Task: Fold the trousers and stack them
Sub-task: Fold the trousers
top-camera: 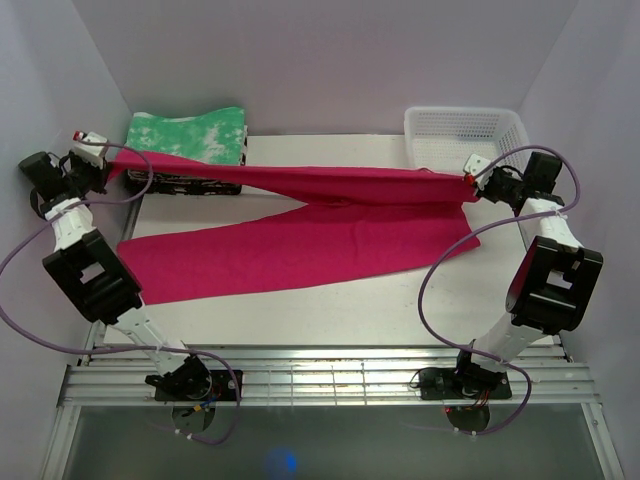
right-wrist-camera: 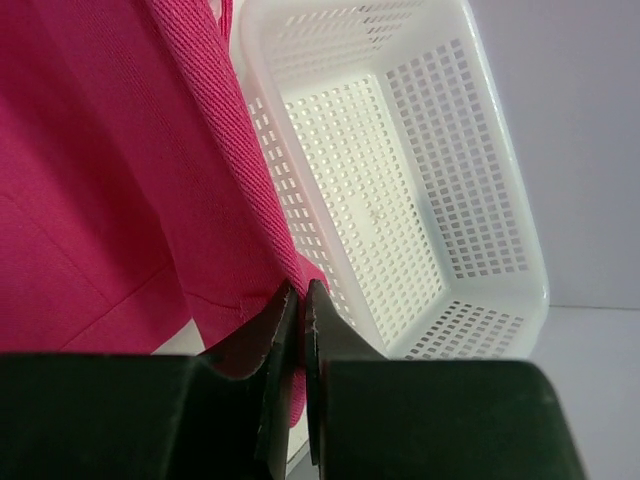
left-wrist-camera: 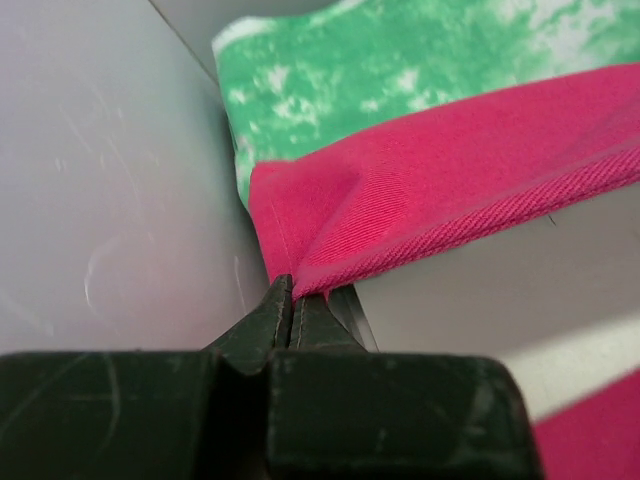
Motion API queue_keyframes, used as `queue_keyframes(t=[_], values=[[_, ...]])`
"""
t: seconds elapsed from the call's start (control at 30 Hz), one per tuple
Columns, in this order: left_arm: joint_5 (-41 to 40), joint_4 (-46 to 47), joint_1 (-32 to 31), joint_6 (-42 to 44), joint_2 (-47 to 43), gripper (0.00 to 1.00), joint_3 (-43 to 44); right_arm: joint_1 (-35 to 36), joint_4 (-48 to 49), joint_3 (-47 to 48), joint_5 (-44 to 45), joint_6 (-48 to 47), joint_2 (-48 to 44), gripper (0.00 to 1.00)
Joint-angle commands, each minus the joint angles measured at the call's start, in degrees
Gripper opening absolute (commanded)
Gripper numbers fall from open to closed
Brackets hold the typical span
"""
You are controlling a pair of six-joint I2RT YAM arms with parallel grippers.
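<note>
The magenta-pink trousers [top-camera: 300,235] stretch across the table. One leg is pulled taut and lifted between both grippers, while the other leg lies flat toward the front left. My left gripper [top-camera: 103,152] is at the far left, shut on the end of the raised leg [left-wrist-camera: 420,190]. My right gripper [top-camera: 468,180] is at the far right, shut on the waist end of the trousers [right-wrist-camera: 130,170]. In both wrist views the black fingers [left-wrist-camera: 290,315] [right-wrist-camera: 300,310] pinch the pink fabric between them.
A folded green-and-white mottled cloth [top-camera: 190,135] lies at the back left, partly under the raised leg, on a dark patterned piece. A white perforated basket [top-camera: 465,130] stands at the back right, just behind the right gripper. White walls enclose the table on both sides.
</note>
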Motion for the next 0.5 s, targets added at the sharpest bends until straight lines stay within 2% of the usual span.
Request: queue_keyframes(t=[0.0,0.13,0.27,0.47], values=[[-12.4,2.8,11.4,6.3,-7.7,0.00,-3.0,-7.9,0.0,0.5,16.3,-5.5,-0.7,0.08],[-10.2,1.8,16.0,10.5,-11.3,0.00,-12.4,-8.0,-1.2,-1.1,16.1,-7.4,-1.3,0.08],[-9.2,-2.5,19.2,15.3,-12.2,0.00,-17.1,-8.0,-2.7,-3.4,15.4,-11.1,-2.1,0.08],[-10.9,-4.0,22.1,19.8,-11.1,0.00,-22.9,-8.0,-6.7,-5.1,15.4,-14.9,-2.7,0.08]])
